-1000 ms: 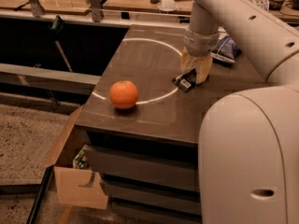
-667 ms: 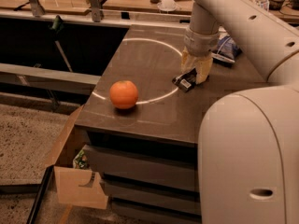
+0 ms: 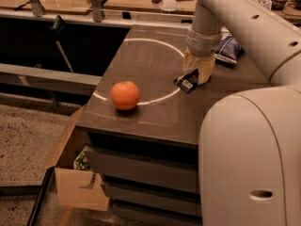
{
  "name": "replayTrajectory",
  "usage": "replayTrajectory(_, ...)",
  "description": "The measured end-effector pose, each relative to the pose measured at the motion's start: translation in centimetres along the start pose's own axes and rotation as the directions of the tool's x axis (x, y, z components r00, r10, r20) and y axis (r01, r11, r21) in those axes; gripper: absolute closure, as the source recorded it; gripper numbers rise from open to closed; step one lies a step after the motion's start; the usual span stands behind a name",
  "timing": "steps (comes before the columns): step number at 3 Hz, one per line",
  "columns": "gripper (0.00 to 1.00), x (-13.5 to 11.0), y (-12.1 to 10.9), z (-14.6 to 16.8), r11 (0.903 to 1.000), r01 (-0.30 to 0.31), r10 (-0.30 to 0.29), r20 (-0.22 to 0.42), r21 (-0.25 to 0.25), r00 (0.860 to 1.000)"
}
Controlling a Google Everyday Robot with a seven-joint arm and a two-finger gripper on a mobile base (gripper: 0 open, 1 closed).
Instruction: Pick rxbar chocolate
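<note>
Reaching arm (image 3: 244, 22): pale and thick, it comes from the upper right and bends down over the right half of the desk (image 3: 141, 121).
Gripper (image 3: 200, 76): low over the desk top, its tan tip right at the right end of the rxbar chocolate.
Jaws: cannot tell whether they are apart or clamped on the bar, since the tip and the wrapper overlap.
Rxbar chocolate (image 3: 186, 81): small black wrapper with a pale label patch, lying askew on the lower right arc of the white ring (image 3: 155, 41), its right end meeting the gripper.
Orange (image 3: 125, 95): on the desk near the front left edge, on the ring's line and well apart from the bar.
Chip bag (image 3: 230, 48): blue and white, behind the gripper and partly hidden by the arm.
Cardboard box (image 3: 70, 187): open, on the floor at the desk's left front corner.
</note>
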State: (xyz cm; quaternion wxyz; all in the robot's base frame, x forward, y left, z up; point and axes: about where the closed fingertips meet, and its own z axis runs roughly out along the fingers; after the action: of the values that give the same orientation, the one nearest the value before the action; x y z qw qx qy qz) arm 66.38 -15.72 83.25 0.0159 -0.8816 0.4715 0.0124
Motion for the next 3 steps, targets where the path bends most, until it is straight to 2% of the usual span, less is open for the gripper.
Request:
replayTrajectory(1,0.71,0.0,0.0,-0.1,1.0,-0.001,0.001,-0.001,0.0,1.0)
replayTrajectory(2,0.92,0.0,0.0,-0.7,0.9998,-0.008,0.008,0.003,0.02,1.0)
replayTrajectory(3,1.0,-1.0,1.6,-9.5,0.9515,-0.077,0.044,0.116,0.298,0.992)
